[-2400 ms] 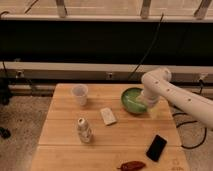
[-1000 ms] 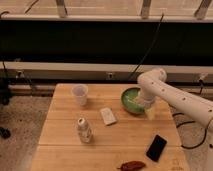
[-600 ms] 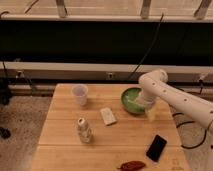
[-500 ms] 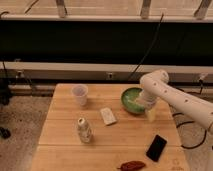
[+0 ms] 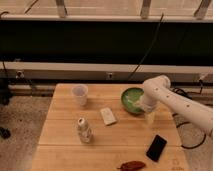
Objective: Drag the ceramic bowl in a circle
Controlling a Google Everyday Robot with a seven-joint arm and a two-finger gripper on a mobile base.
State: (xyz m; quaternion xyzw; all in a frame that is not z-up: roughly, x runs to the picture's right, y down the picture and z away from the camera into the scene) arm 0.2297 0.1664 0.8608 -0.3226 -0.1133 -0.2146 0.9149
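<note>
One claw, the robot's pale gripper (image 5: 146,112), hangs at the end of the bent white arm (image 5: 172,100). It meets the round, shallow green ceramic bowl (image 5: 129,98) at the bowl's right-hand rim as the camera sees it. The claw is wide open, but the wrist hides the contact, so I cannot tell whether it is closing or pinching the rim.

The bowl itself stands upright on the light wooden table (image 5: 62,117), near the far right corner, its paler glossy inside showing.

Left of the bowl and well apart from it is a small white cup (image 5: 80,94). Nearer the camera than the bowl and a little to its left lies a flat white rectangular packet (image 5: 107,116). Further out from the bowl in that direction stands a small pale bottle (image 5: 83,130). A black phone (image 5: 156,147) lies on the camera side of the bowl, near the table's right edge, and a reddish-brown oblong thing (image 5: 132,165) sits beyond it at the front edge.

By my judgement the bowl is stiff, fairly heavy for its width and breakable. Its glaze will be slick, so a pinch across the rim wall, or a push from inside against the wall, should steer it better than pressing on the outside. It ought to slide flat on the wood without tipping if pulled low and slowly, and the circle should stay tight so the bowl keeps off the table edge just to its right and the white packet
</note>
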